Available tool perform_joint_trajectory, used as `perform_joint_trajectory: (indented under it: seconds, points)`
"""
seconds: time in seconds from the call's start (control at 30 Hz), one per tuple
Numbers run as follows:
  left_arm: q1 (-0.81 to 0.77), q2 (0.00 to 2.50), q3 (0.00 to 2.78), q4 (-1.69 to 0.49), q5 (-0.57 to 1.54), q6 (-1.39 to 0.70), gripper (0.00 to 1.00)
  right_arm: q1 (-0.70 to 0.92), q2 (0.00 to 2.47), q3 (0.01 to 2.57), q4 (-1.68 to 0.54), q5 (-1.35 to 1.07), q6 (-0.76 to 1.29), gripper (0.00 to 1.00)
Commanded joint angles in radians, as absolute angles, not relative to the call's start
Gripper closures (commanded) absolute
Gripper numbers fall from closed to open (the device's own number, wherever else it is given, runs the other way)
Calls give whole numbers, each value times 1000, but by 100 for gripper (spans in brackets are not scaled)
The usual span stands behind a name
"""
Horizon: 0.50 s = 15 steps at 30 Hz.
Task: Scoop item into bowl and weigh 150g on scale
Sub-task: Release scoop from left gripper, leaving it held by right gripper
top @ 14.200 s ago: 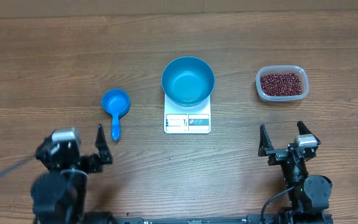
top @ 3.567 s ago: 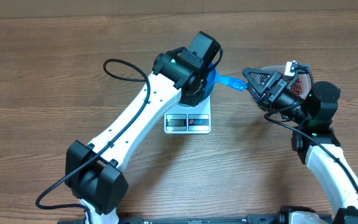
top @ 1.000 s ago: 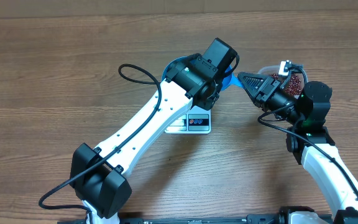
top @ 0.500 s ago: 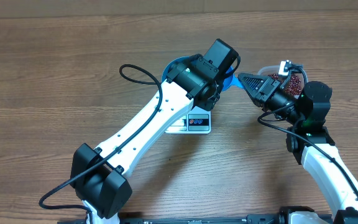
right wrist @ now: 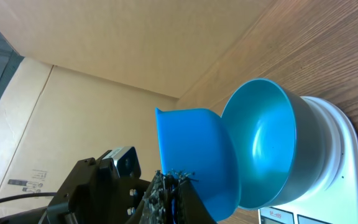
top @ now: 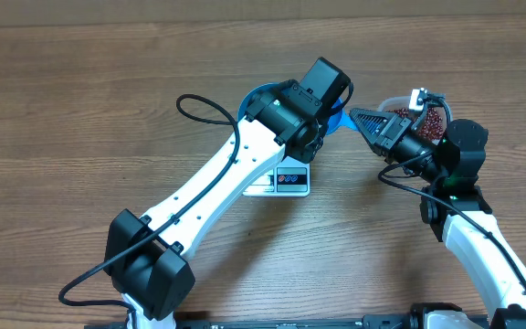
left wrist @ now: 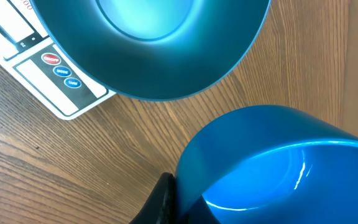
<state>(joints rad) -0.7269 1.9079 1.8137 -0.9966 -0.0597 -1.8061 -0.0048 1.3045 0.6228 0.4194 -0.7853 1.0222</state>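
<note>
The small blue scoop (top: 337,118) hangs just right of the bowl, held between both grippers. My left gripper (top: 330,110) is shut on the rim of the scoop's cup (left wrist: 272,168), one black finger (left wrist: 164,200) pressed against it. Coming from the right, my right gripper (top: 355,117) is shut on the scoop's handle end (right wrist: 174,177), with the cup (right wrist: 194,155) beyond its fingertips. The scoop looks empty. The blue bowl (right wrist: 263,143) stands empty on the white scale (right wrist: 331,124); from overhead my left arm hides most of the bowl (top: 250,100) and scale (top: 290,179). The beans (top: 435,120) lie behind my right wrist.
The clear plastic container (top: 393,103) holding the beans sits at the back right, half covered by my right arm. My left arm's white links cross the table diagonally from the front left. Bare wood shows along the back and left.
Over the last second my right gripper's jaws have closed onto the scoop's handle. Both arms and the scoop have stayed where they were.
</note>
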Motion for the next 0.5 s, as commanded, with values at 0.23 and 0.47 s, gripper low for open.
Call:
perform_joint_trajectory:
  seconds: [0.23, 0.47]
  points:
    - [-733, 1909, 1827, -992, -72, -1817, 14, 0, 1304, 639, 416, -778, 1019, 96]
    - [-727, 1903, 1828, -994, -115, -1747, 0, -1, 1304, 639, 417, -778, 1020, 96]
